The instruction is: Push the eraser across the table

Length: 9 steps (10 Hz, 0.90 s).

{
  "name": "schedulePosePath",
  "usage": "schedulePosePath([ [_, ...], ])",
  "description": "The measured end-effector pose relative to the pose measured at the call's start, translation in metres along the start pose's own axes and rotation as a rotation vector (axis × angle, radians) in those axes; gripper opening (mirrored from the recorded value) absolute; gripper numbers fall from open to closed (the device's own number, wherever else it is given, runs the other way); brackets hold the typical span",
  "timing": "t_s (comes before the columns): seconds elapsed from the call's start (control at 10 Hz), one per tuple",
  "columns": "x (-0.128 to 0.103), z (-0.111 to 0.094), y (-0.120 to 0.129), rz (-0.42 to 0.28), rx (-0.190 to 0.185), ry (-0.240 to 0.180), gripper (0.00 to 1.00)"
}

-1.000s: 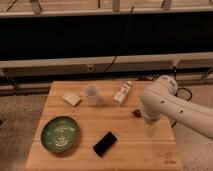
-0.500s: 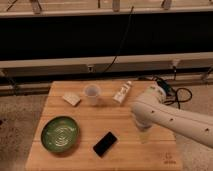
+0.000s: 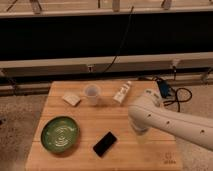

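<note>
Swinging in from the table's right edge, the arm (image 3: 165, 119) now carries the gripper (image 3: 141, 132) closer to the eraser (image 3: 105, 144). The gripper hangs low over the table (image 3: 85, 114), near the eraser at about its 2 o'clock and apart from it. Whether it is spread or closed cannot be told.

The eraser lies flat towards 6 o'clock on the tabletop, with the green plate (image 3: 60, 135) at its 9 o'clock. The step in hand looks like the approach. The next move probably calls for dropping to the eraser's height beside its edge, then sweeping sideways.

A small dark mark (image 3: 169, 161) at the table's 5 o'clock corner is unreadable, and no other writing is legible.
</note>
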Motion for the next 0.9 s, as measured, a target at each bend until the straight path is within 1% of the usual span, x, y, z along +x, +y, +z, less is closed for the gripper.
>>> schedulePosePath([
  [0.1,-0.001,0.000,-0.001,-0.012,0.001,-0.002,0.80],
  [0.4,-0.011,0.011,0.006,-0.025,-0.020,-0.009,0.80],
  [0.7,-0.017,0.019,0.010,-0.049,-0.031,-0.014,0.79],
  [0.9,-0.020,0.030,0.014,-0.062,-0.041,-0.018,0.65],
])
